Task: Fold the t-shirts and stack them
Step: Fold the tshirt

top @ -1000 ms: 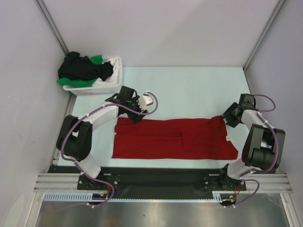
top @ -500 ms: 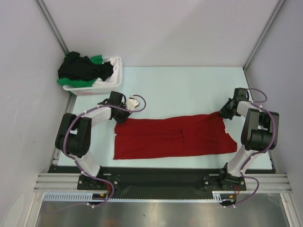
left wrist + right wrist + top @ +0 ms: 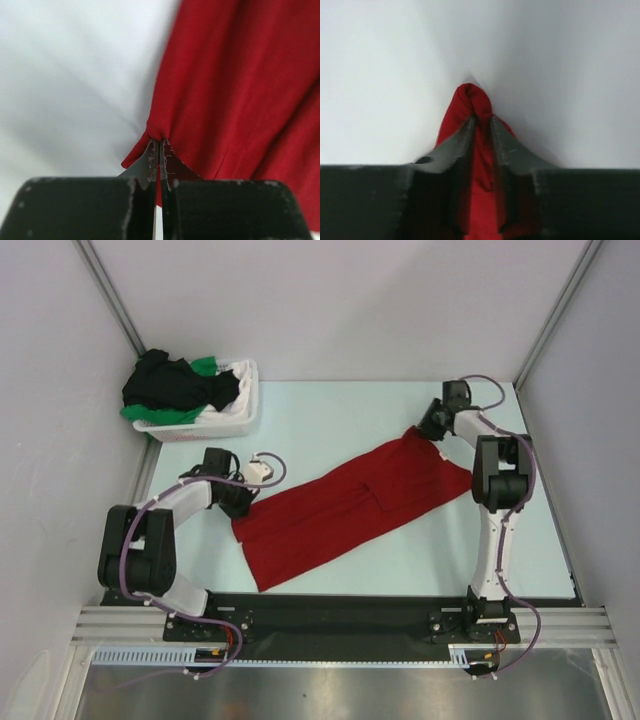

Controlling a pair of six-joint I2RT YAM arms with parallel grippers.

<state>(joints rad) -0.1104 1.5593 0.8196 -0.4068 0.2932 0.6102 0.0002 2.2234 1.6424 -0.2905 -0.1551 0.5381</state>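
Overhead, one pale mint table [image 3: 330, 410] fills the floor of a booth closed in by plain grey walls [image 3: 330, 310], with a black rail [image 3: 330, 615] along its 6 o'clock edge.

At 10 o'clock sits one white basket [image 3: 243, 412], heaped with black cloth [image 3: 170, 385] and green cloth [image 3: 205, 366]; how many shirts are in that heap cannot be told.

At 9 o'clock the left gripper [image 3: 238, 502] lies low on the table. In its wrist view the left gripper [image 3: 159, 147] has its jaws pressed together on a corner of the one red shirt [image 3: 240, 90], with bare table [image 3: 65, 75] beside it.

Across the middle that red shirt [image 3: 350, 505] lies flat and folded into a long band, slanting from 7 o'clock up to 1 o'clock.

At 1 o'clock the right gripper [image 3: 422, 430] meets the far end of the band. Its wrist view shows the right gripper [image 3: 482, 122] with jaws narrowed on a bunched knob of red shirt [image 3: 475, 100], which pokes out past the fingertips over the table [image 3: 380, 75].

Two arms, two grippers, one shirt spread out.
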